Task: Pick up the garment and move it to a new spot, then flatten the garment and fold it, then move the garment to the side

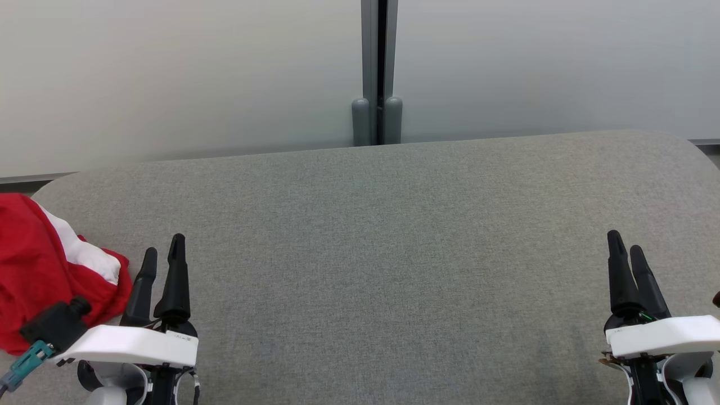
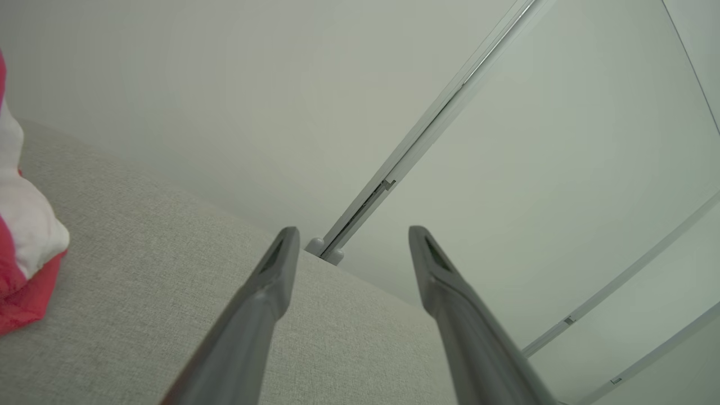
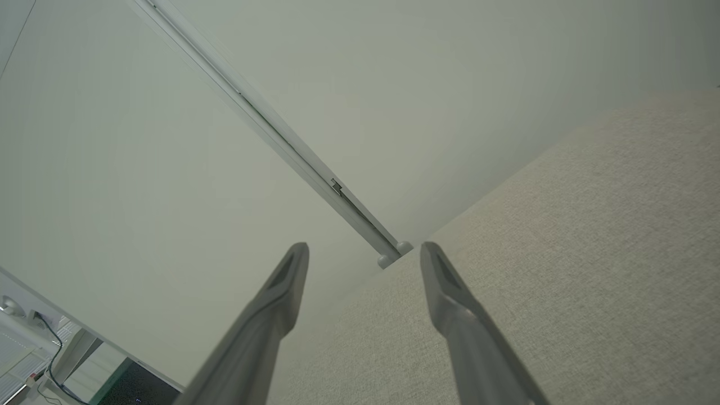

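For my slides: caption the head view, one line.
Crumpled red-and-white garment at left edge of grey fabric surface, beside open left gripper; right gripper also open.

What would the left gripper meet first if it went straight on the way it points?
Probably the pale wall panel near the grey post, after passing over the grey padded surface. The left gripper has nothing between its open jaws; the red garment lies off to its left. Depth is unclear.
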